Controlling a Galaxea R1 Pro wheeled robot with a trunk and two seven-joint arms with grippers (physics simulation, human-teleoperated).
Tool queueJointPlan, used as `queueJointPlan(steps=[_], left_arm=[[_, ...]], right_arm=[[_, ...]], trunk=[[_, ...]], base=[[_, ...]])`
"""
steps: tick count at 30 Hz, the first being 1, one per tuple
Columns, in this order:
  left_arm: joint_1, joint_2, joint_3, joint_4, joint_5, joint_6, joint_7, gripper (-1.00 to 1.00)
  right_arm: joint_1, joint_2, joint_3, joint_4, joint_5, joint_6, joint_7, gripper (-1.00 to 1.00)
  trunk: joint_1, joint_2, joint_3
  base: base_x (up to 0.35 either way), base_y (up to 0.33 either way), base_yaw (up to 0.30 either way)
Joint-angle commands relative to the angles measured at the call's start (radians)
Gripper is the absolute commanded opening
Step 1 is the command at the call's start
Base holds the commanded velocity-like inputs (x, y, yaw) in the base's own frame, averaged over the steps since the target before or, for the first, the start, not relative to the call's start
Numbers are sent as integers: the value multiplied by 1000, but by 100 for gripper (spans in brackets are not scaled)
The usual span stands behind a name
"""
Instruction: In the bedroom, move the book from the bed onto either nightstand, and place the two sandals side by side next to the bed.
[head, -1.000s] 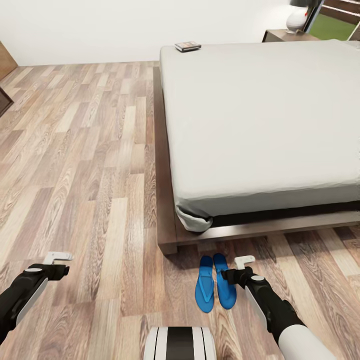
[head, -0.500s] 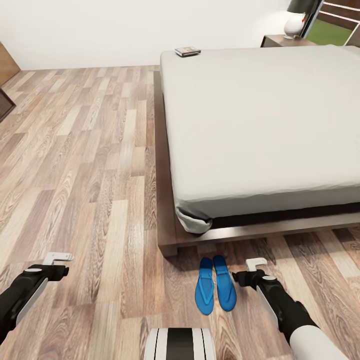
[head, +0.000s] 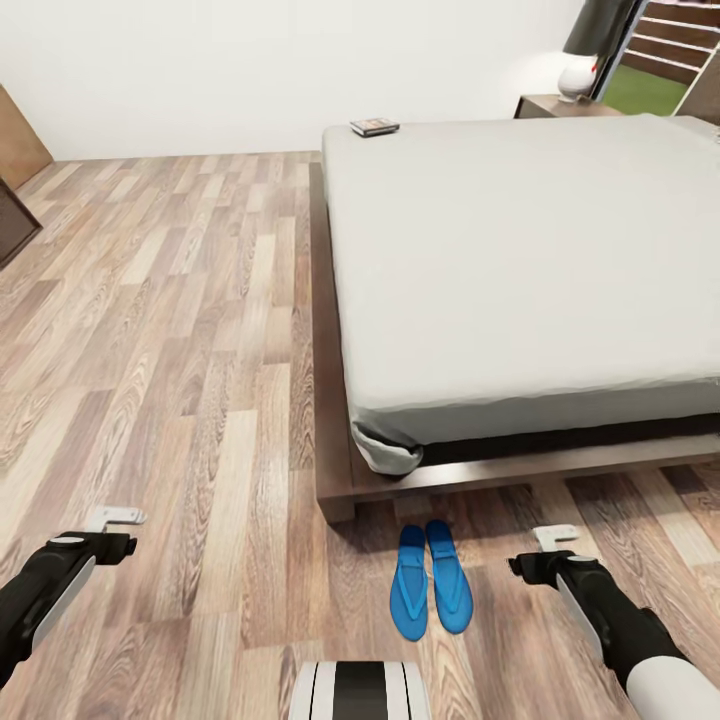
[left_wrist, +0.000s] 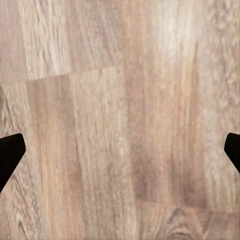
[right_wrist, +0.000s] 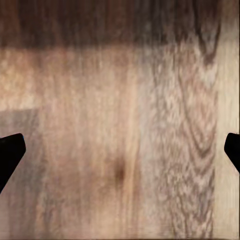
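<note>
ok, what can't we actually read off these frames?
- Book cover: too small in the head view to read.
- Nightstand: mostly hidden behind the bed.
- Lamp: top cut off by the head view's upper edge.
- Bed's right side: cut off by the head view's right edge.

Right claw (head: 556, 537) moved away from sandals (head: 430, 590).
</note>
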Motion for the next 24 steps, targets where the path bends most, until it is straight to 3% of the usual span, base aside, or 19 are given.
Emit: queueJointPlan(steps=[1, 12, 18, 24], left_arm=[[0, 1, -5, -1, 11, 6, 10, 100], [0, 3, -5, 4, 13, 22, 3, 100], [0, 3, -6, 64, 14, 26, 1, 100], [0, 3, -7, 183, 15, 15, 2, 100]], right_arm=[[0, -7, 3, -2, 0, 9, 2, 100], [18, -35, 3, -1, -3, 44, 7, 100], [48, -40, 1, 0, 0, 54, 4, 100], [99, -58, 0, 3, 1, 68, 2, 100]], trunk=[[-1, 0, 3], [-6, 3, 46], [-8, 4, 69], [-11, 5, 92]], base=[[0, 0, 0], [0, 0, 0], [0, 0, 0], [0, 0, 0]])
